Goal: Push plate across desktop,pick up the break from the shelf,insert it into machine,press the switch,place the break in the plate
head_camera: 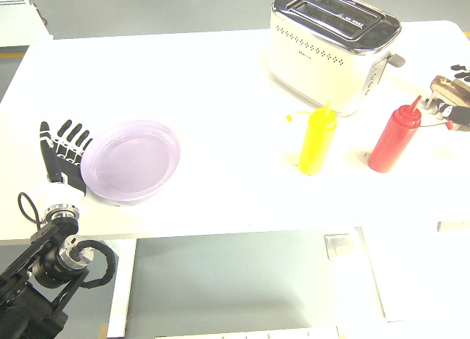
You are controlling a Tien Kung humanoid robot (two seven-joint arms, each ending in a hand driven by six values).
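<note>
Head view: left hand (64,150) is held level above the table, touching the purple plate's (132,159) left rim.

A yellow squeeze bottle (318,141) stands upright on the white tabletop (220,75), right of centre, its nozzle cap hanging off to the left on a thin strap. Just right of it, apart and not touching, stands a red squeeze bottle (393,139), also upright, with its cap dangling to the right. Grey floor (242,280) shows beyond the tabletop's near edge.
</note>
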